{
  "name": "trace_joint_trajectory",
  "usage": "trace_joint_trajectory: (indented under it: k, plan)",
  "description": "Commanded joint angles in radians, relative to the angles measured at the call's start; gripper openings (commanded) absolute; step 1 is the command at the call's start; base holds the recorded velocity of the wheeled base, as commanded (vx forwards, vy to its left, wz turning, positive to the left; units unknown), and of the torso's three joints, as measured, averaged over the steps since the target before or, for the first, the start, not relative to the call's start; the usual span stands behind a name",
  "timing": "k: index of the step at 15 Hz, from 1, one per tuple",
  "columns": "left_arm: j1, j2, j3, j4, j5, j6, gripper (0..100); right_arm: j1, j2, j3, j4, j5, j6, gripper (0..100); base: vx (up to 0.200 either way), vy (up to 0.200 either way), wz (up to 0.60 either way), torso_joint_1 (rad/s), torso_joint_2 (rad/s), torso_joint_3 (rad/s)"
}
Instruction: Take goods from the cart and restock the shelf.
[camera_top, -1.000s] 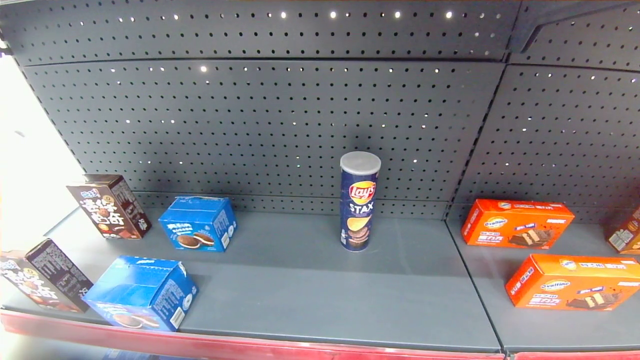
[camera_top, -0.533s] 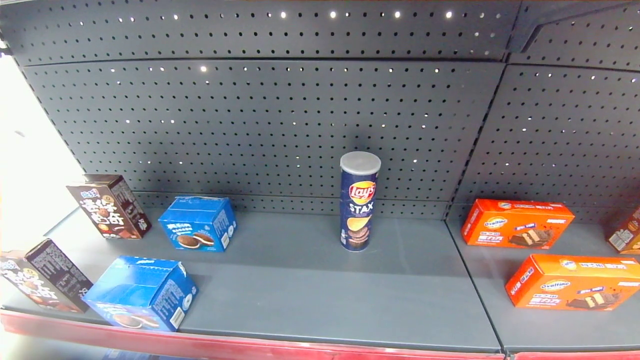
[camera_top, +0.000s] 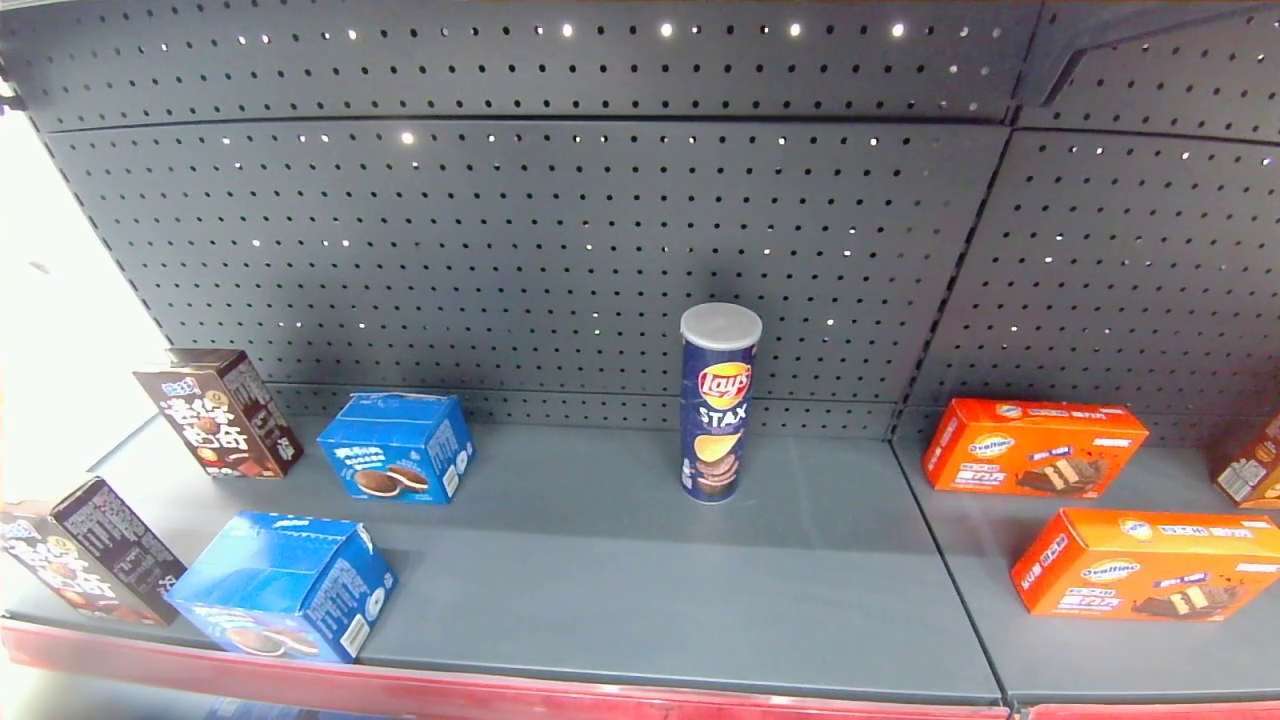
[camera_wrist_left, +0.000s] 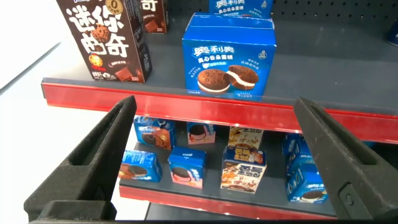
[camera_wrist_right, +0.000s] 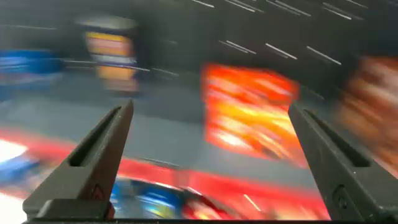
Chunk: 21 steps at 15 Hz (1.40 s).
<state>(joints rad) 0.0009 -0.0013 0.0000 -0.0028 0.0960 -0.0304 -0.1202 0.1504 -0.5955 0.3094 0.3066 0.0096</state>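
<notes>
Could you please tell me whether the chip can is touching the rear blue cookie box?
Apart. The head view shows bare shelf between the chip can and the rear blue cookie box.

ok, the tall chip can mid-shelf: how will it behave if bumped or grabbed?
Likely tippy: the chip can stands upright, tall and narrow, with nothing beside it. If toppled, its round body would probably roll along the flat shelf. Its wall looks glossy, so possibly slick; a mid-body grip seems safer than the lid.
</notes>
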Motion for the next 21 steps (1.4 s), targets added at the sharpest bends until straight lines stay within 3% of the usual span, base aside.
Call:
trace_joint_trajectory:
  k: [1,2,3,4,5,6,7,8,11,13,21]
  plan:
    - [0.001,0.001,0.000,0.000,0.001,0.000,100,0.028,0.069,-0.109,0.198,-0.313,-0.028,100,0.000,0.000,0.00,0.000,0.00,0.000]
    - [0.001,0.001,0.000,0.000,0.001,0.000,100,0.044,0.072,-0.116,0.275,-0.434,-0.026,100,0.000,0.000,0.00,0.000,0.00,0.000]
    - [0.001,0.001,0.000,0.000,0.001,0.000,100,0.044,0.072,-0.116,0.275,-0.434,-0.026,100,0.000,0.000,0.00,0.000,0.00,0.000]
    - [0.001,0.001,0.000,0.000,0.001,0.000,100,0.051,0.060,-0.141,0.392,-0.564,-0.008,100,0.000,0.000,0.00,0.000,0.00,0.000]
    - [0.001,0.001,0.000,0.000,0.001,0.000,100,0.034,0.060,-0.139,0.425,-0.592,-0.007,100,0.000,0.000,0.00,0.000,0.00,0.000]
    - [0.001,0.001,0.000,0.000,-0.001,0.000,100,0.028,0.060,-0.141,0.433,-0.597,-0.007,100,0.000,0.000,0.00,0.000,0.00,0.000]
    - [0.001,0.001,0.000,0.000,0.001,0.000,100,-0.075,0.058,-0.147,0.458,-0.560,-0.031,100,0.000,0.000,0.00,0.000,0.00,0.000]
    - [0.001,0.001,0.000,0.000,0.001,0.000,100,-0.104,0.054,-0.145,0.448,-0.511,-0.069,100,0.000,0.000,0.00,0.000,0.00,0.000]
    - [0.001,0.001,0.000,0.000,0.001,0.000,100,-0.237,0.043,-0.095,0.326,-0.416,-0.168,100,0.000,0.000,0.00,0.000,0.00,0.000]
    - [0.001,0.001,0.000,0.000,-0.001,0.000,100,-0.256,0.032,-0.044,0.241,-0.422,-0.223,100,0.000,0.000,0.00,0.000,0.00,0.000]
    - [0.001,0.001,0.000,0.000,-0.001,0.000,100,-0.256,-0.130,0.006,0.251,-0.569,-0.395,100,0.000,0.000,0.00,0.000,0.00,0.000]
